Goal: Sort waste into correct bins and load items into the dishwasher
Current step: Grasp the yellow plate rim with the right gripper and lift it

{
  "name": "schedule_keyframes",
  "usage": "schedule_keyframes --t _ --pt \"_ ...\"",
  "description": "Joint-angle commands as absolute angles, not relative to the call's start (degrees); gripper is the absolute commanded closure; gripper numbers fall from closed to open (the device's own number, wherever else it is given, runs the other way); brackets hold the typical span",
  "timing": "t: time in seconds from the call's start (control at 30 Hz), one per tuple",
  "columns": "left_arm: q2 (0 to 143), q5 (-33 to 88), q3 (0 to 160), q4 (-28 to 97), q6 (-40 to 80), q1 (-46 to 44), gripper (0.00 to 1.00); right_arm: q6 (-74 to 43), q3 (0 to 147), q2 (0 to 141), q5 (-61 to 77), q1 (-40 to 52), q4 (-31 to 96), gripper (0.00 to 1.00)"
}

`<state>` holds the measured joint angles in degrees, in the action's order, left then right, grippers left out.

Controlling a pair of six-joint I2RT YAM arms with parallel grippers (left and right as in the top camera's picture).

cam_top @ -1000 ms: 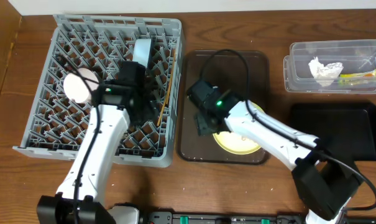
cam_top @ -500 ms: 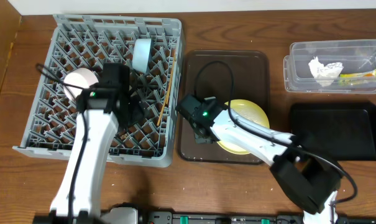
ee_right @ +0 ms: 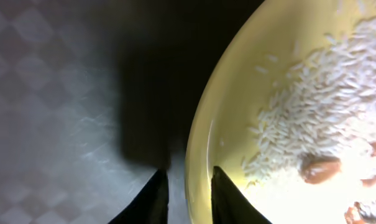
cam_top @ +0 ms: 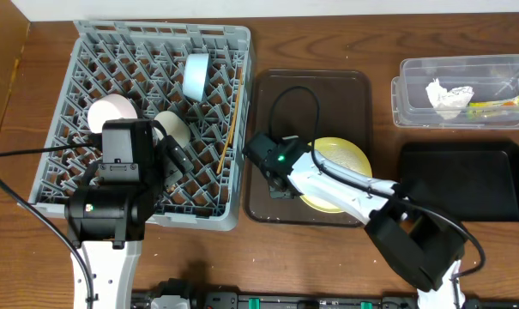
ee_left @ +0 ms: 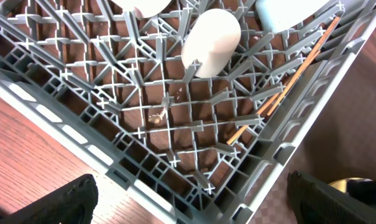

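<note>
Surface: brown wooden table (cam_top: pixel 328 34) seen from above, with everything laid out on it in a row from left to right.
Far-left zone: the grey dish rack (cam_top: pixel 199 217) holds the pinkish-white bowl (cam_top: pixel 109 114), the cream cup (cam_top: pixel 171 127), the light blue bowl (cam_top: pixel 196 75) and the chopsticks (cam_top: pixel 230 120), which lean along its right wall.
Left gripper (ee_left: pixel 200 205): jaws spread wide and empty, hanging over the near part of the rack, well apart from the plate.
Centre: the dark brown tray (cam_top: pixel 268 86) sits just right of the rack, and the yellow plate (cam_top: pixel 349 154) lies flat in its near half.
Deciding relation: the plate lies to the right of the right gripper (ee_right: pixel 189 193). Its left rim runs near-to-far between the two fingertips, one outside on the tray and one over the plate's inner slope. The right arm is plainly the nearer one.
Right gripper state: jaws stand narrow astride the rim. A sliver of gap shows on each side, so I cannot tell whether they pinch it yet.
Plate's look: round, pale yellow and glossy, with a raised lip. It carries white rice-like grains (ee_right: pixel 299 124) and some brownish bits.
Judgement: the scraps probably need tipping out before racking, so a level lift matters.
Right side: the clear tub (cam_top: pixel 405 112) holds the napkin (cam_top: pixel 448 97) and the wrapper (cam_top: pixel 495 107). The black bin (cam_top: pixel 465 180) sits near of it.
</note>
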<state>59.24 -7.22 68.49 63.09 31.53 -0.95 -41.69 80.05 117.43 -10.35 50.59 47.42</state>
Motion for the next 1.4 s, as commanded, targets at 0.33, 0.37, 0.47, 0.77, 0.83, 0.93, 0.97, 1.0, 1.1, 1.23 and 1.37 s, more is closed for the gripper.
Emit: schedule_keyframes --t 0.33,0.37,0.47,0.77,0.83,0.93,0.97,1.0,1.1,1.23,1.37 --pt "59.5 -7.1 69.8 63.4 31.6 -0.8 0.02 -42.2 81.1 120.6 -11.2 52.9 48.7 0.99" --pt "59.5 -7.1 69.8 63.4 31.6 -0.8 0.02 -42.2 81.8 120.6 -12.2 52.9 49.8 0.99" --pt "59.5 -7.1 69.8 63.4 31.6 -0.8 0.02 -42.2 84.0 120.6 -14.6 52.9 52.4 0.99" --pt "59.5 -7.1 69.7 63.4 31.6 -0.8 0.02 -42.2 85.3 120.6 -25.8 52.9 57.6 0.99" --pt "59.5 -7.1 69.7 63.4 31.6 -0.8 0.02 -42.1 85.7 120.6 -27.1 52.9 58.8 0.99" --pt "59.5 -7.1 69.7 63.4 31.6 -0.8 0.02 -41.1 87.3 120.6 -27.5 52.9 60.2 0.99" --pt "59.5 -7.1 69.7 63.4 31.6 -0.8 0.02 -41.1 88.3 120.6 -27.7 52.9 61.1 0.99" --pt "59.5 -7.1 69.7 63.4 31.6 -0.8 0.02 -41.1 89.3 120.6 -27.7 52.9 61.9 0.99" --pt "59.5 -7.1 69.7 63.4 31.6 -0.8 0.02 -41.1 93.0 120.6 -27.9 52.9 64.9 0.99" --pt "59.5 -7.1 69.7 63.4 31.6 -0.8 0.02 -45.3 100.3 120.6 -32.0 52.6 73.7 0.99" --pt "59.5 -7.1 69.7 63.4 31.6 -0.8 0.02 -50.8 105.5 120.6 -32.3 50.5 80.9 0.99"
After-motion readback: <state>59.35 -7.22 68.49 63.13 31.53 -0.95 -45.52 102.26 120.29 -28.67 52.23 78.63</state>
